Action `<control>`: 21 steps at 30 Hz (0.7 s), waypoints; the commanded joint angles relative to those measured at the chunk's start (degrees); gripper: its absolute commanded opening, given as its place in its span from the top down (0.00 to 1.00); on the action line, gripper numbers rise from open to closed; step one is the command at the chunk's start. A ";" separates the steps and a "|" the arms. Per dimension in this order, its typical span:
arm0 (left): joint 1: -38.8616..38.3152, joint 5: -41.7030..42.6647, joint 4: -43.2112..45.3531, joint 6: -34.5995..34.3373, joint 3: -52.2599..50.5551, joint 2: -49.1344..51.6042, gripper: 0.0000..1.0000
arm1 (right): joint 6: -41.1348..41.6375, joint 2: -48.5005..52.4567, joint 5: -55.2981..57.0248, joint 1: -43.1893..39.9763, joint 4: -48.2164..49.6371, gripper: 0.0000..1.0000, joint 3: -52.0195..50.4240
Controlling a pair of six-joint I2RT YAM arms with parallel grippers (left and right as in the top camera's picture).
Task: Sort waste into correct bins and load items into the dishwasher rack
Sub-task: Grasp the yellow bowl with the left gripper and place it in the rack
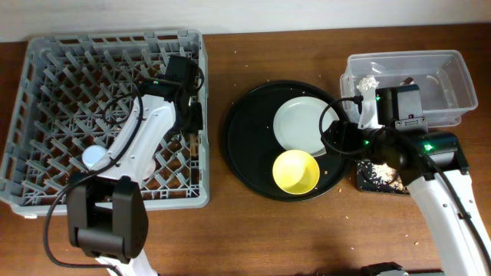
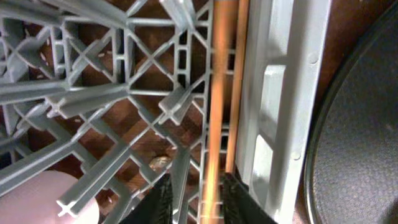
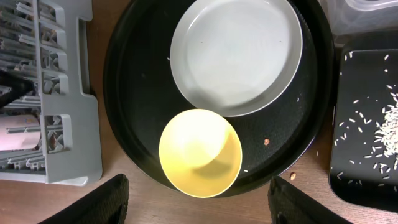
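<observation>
My left gripper (image 1: 192,123) (image 2: 200,200) is down inside the grey dishwasher rack (image 1: 115,37) at its right wall (image 2: 273,93). Its fingers are slightly apart around the wooden chopsticks (image 2: 214,93) (image 1: 197,149), which lie along that wall. A light blue cup (image 1: 96,157) sits in the rack, and a pale pink cup (image 2: 37,199) (image 3: 18,132) is beside the gripper. My right gripper (image 1: 337,142) (image 3: 199,205) is open and empty, above and to the right of the yellow bowl (image 1: 296,171) (image 3: 200,152). The pale plate (image 1: 301,125) (image 3: 236,53) lies behind the bowl.
The bowl and plate sit on a large round black tray (image 1: 245,146) (image 3: 124,93). The clear tub (image 1: 453,77) at the back right holds a white tissue (image 1: 367,81). The shallow black tray (image 1: 380,182) (image 3: 367,174) holds rice-like scraps. Crumbs lie on the table.
</observation>
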 commanded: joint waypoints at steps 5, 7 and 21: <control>-0.04 1.07 -10.23 10.05 12.09 -24.74 0.34 | -3.85 -1.44 -0.13 -0.37 1.09 0.29 0.44; -0.07 1.29 -12.72 10.75 12.07 -32.72 0.30 | -4.02 -1.53 -2.32 -0.02 0.85 0.29 0.42; -11.47 18.75 -14.82 9.66 8.79 -10.38 0.57 | -4.02 -0.55 -3.34 -3.34 -2.23 0.32 0.52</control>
